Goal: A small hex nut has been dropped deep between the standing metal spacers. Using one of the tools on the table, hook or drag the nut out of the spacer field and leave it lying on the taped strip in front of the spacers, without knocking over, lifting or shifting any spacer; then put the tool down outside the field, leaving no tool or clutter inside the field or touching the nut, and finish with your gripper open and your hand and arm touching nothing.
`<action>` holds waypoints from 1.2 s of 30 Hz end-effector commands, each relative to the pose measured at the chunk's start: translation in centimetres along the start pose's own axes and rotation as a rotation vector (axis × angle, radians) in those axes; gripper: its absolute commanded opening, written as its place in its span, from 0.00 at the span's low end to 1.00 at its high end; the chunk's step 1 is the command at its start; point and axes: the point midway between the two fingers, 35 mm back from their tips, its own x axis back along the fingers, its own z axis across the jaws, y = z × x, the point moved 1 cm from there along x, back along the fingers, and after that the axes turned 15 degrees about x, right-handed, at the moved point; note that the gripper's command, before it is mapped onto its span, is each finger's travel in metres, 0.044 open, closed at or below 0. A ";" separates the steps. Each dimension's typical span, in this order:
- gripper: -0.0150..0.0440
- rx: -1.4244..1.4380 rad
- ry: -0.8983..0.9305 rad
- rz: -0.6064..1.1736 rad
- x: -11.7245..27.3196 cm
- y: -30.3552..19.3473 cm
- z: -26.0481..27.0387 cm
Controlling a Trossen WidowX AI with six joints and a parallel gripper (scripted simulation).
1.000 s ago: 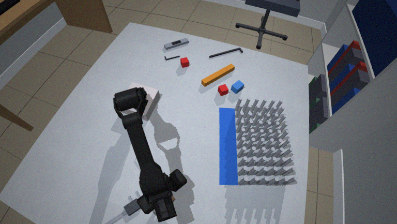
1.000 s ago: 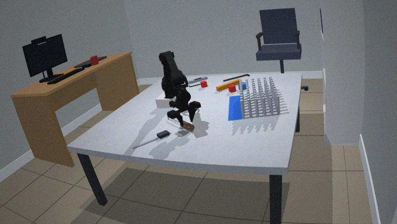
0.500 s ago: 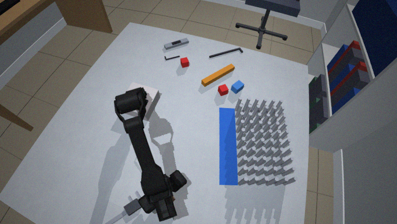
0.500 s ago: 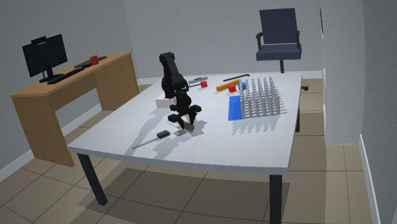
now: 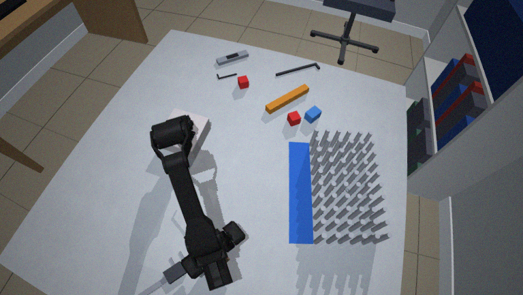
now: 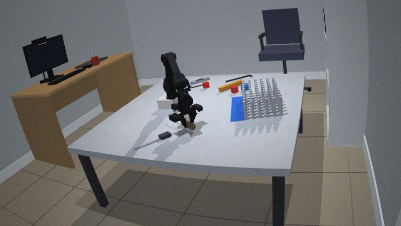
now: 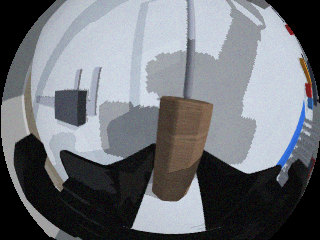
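Your end effector (image 5: 227,259) (image 6: 189,125) (image 7: 176,150) is gripping the handle (image 6: 190,125) (image 7: 182,145); an off-centre pinch could be letting the shaft (image 7: 189,55) swing into the spacers (image 5: 346,187) (image 6: 263,99), right of it in the wrist view. You aren't seeing the nut.

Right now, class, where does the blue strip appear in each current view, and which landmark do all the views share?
Top: the blue strip is right of centre, beside the spacers' left edge.
Exterior: right of centre, left of the spacers.
Wrist: a curved band near the right edge.
Shared landmark: the standing metal spacers, alongside the strip.
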 end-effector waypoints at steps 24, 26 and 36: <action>0.25 0.482 0.023 0.023 4.3 3.2 0.9; 0.25 0.520 0.023 0.022 4.2 3.5 1.0; 0.25 0.523 0.024 0.022 3.5 3.5 1.0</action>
